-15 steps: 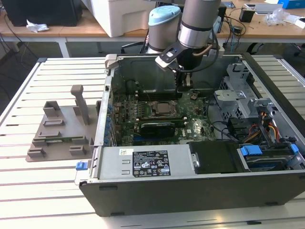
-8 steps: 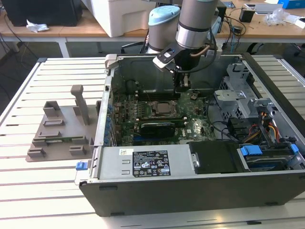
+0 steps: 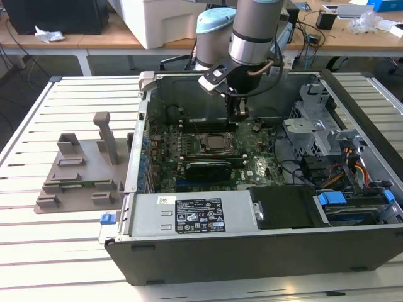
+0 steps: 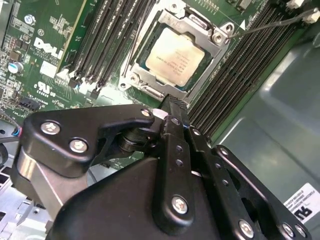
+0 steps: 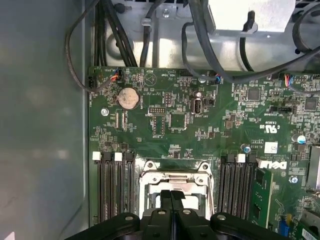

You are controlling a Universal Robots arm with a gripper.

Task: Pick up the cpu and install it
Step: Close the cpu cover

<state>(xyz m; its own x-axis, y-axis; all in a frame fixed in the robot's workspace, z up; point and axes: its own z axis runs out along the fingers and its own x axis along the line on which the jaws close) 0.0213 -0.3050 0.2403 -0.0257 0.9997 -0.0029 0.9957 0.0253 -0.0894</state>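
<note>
Second wrist view, cpu seated in socket, hand closed (empty) nearby.

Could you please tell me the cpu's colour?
Pale silvery; the cpu shows best in the second wrist view.

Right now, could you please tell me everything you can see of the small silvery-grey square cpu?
The small, flat, square cpu has a silvery-grey metal top with faint print and a pale rim. It lies level in its socket on the green motherboard, with a silvery metal frame closely bordering its edges. The top looks clean. The gripper's black fingers, closed together, hang by the socket's edge and do not appear to touch the chip.
</note>
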